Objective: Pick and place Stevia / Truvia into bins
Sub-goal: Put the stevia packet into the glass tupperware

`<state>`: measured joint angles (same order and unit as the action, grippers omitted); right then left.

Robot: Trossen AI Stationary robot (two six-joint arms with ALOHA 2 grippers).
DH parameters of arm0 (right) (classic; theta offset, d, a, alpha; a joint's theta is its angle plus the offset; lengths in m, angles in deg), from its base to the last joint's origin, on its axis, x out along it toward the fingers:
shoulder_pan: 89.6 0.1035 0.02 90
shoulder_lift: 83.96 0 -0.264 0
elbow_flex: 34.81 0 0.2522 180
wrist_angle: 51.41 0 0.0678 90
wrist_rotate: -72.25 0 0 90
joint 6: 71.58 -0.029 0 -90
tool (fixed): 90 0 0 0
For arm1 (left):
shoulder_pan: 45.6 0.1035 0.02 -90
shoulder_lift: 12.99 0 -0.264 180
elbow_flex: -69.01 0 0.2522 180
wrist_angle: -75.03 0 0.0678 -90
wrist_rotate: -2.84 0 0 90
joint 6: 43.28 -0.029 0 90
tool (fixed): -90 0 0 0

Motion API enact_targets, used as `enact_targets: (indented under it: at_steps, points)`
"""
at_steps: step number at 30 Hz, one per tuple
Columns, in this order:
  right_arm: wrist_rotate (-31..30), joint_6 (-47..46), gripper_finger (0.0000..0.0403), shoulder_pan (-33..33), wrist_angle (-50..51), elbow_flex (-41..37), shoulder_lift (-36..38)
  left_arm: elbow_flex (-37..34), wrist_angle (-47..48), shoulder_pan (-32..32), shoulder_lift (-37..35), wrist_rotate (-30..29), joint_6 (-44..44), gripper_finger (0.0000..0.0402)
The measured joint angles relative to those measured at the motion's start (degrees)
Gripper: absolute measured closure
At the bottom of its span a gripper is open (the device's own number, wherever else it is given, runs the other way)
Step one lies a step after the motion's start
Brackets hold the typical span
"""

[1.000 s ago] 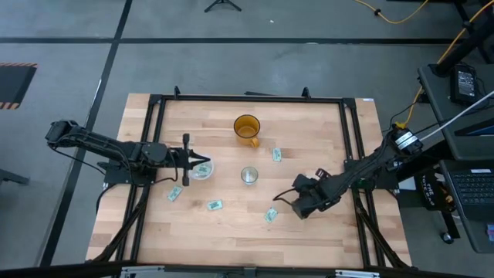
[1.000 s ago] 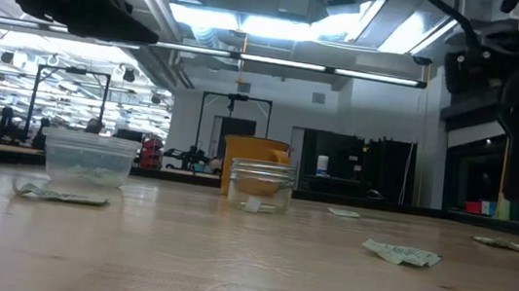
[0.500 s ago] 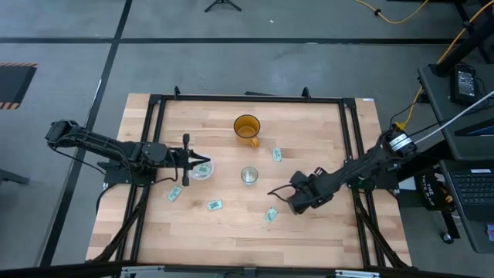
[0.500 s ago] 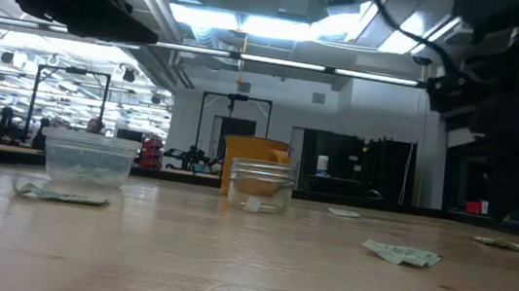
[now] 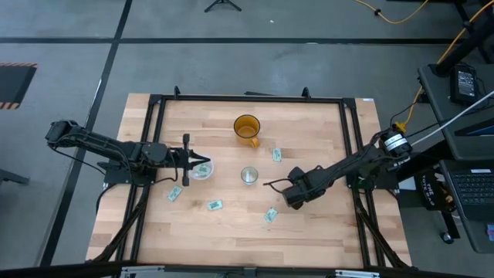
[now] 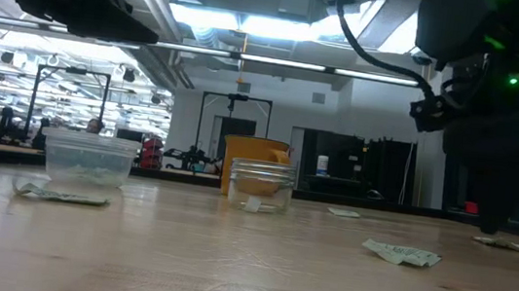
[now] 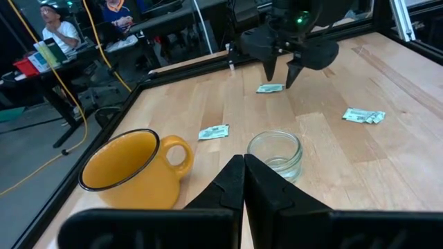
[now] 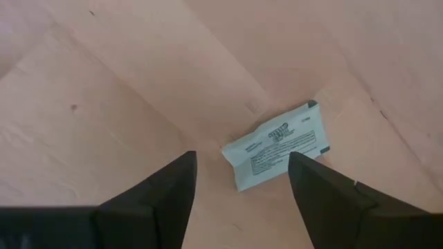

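Wooden table (image 5: 231, 232) holds scattered packets. Wide-apart fingers of the right gripper (image 8: 239, 181) hang over one Stevia packet (image 8: 277, 144) lying flat, not touching. Next it should drop down and pinch. Pinched-shut left gripper (image 5: 202, 164) waits over the clear plastic tub.

Even, soft light falls on the surface (image 5: 231, 224) in the high view, with faint shadows. In the low view, ceiling lights (image 6: 283, 26) glare bright white, leaving the arms as dark silhouettes and the near wood blurred. The right wrist view has a warm pinkish cast; its sachet (image 8: 278, 145) is sharp, the jaws soft.
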<state>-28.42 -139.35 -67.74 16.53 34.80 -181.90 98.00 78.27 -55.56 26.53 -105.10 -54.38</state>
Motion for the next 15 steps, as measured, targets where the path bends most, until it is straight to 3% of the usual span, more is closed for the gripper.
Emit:
enact_targets:
  at_steps: [9, 15]
  points:
    - [-0.16, -4.91, 0.0172, -0.01, 0.42, -0.13, -0.24, 0.0, -0.02, -0.02, -0.02, -0.5, 0.0, 0.0399]
    - [-0.02, -5.56, 0.0172, 0.0, -6.5, -5.06, 0.16, 0.0, -0.04, 0.0, 0.0, -0.52, -0.03, 0.04]
